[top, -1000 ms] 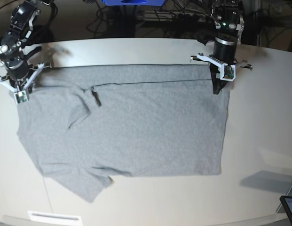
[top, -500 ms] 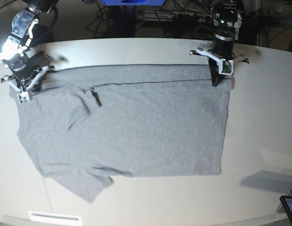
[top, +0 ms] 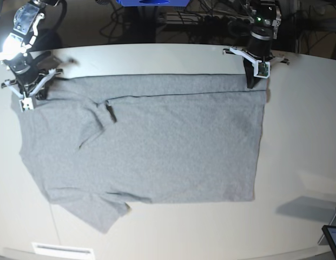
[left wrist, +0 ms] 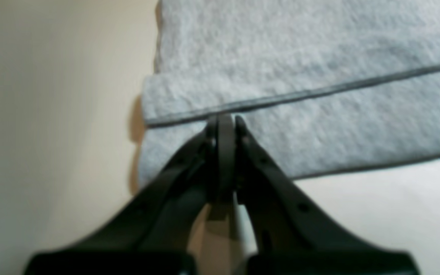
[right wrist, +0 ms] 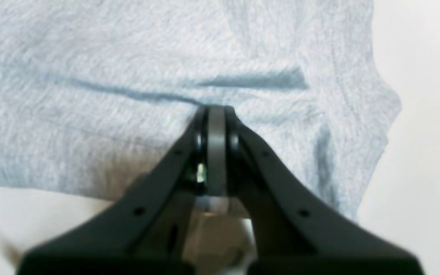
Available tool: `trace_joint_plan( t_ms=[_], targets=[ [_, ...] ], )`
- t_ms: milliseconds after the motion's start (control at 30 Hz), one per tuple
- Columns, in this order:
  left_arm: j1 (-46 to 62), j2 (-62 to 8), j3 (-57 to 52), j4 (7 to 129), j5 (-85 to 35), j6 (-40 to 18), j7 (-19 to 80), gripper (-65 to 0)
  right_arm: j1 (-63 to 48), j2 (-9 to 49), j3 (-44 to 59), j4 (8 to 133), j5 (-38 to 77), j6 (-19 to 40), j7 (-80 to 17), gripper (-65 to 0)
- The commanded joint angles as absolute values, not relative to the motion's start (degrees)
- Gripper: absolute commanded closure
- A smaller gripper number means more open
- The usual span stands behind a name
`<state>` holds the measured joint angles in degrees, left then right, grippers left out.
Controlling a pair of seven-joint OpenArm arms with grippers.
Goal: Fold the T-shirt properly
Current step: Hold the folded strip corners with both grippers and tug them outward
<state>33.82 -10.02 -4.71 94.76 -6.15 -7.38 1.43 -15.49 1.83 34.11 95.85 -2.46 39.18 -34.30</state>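
The heather-grey T-shirt point(top: 157, 146) lies flat on the pale table point(top: 303, 124), plain side up, with its far strip folded over; no print shows. One sleeve point(top: 97, 208) sticks out at the front left. My left gripper point(top: 252, 85) is shut, its tips on the folded strip's hem edge point(left wrist: 319, 93) near the shirt's far right corner. My right gripper point(top: 28, 103) is shut, its tips on wrinkled cloth point(right wrist: 90, 76) at the shirt's far left corner. No cloth shows between either pair of fingers.
Cables point(top: 184, 19) and a blue object point(top: 151, 2) lie behind the table's far edge. A white label point(top: 62, 250) sits at the front left edge. A dark screen corner point(top: 333, 238) shows at the front right.
Both grippers have moved toward the table's far edge, still shut. The left one has gone from beyond the folded strip's edge back onto the strip. The shirt has hardly shifted.
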Motion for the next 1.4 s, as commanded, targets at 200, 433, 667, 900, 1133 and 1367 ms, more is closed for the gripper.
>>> trace_joint_plan(
  t_ms=[200, 433, 667, 900, 1133, 1367],
  targets=[
    [36.09, -10.95, -4.88, 96.48, -6.20, -6.81, -0.13, 0.0, -17.27, 1.98, 34.07, 95.69, -4.88, 40.00, -38.99, -0.9],
    [38.02, -10.68, -4.88, 105.19, -6.81, -6.81, -0.04, 0.0, -18.42, 1.89, 33.89, 98.15, -4.88, 40.00, -39.08, -0.9],
    [33.63, -10.59, -4.97, 105.27, -6.81, -6.81, 7.69, 0.0, -18.59, 1.89, 34.07, 98.59, -4.88, 40.00, -39.08, -0.9],
    [32.66, -10.51, -4.88, 101.93, -6.81, -6.81, 7.87, 0.0, -19.30, 1.89, 34.07, 98.59, -4.88, 40.00, -39.08, -0.9],
    [32.04, -10.77, -4.97, 95.69, -6.81, -6.81, 7.87, 0.0, -20.44, 1.89, 34.07, 98.68, -4.88, 40.00, -39.08, -0.9],
    [34.51, -11.03, -4.97, 95.69, -6.81, -6.81, 7.60, 0.0, -22.02, 1.98, 34.07, 100.09, -4.88, 40.00, -38.99, -0.9]
  ],
)
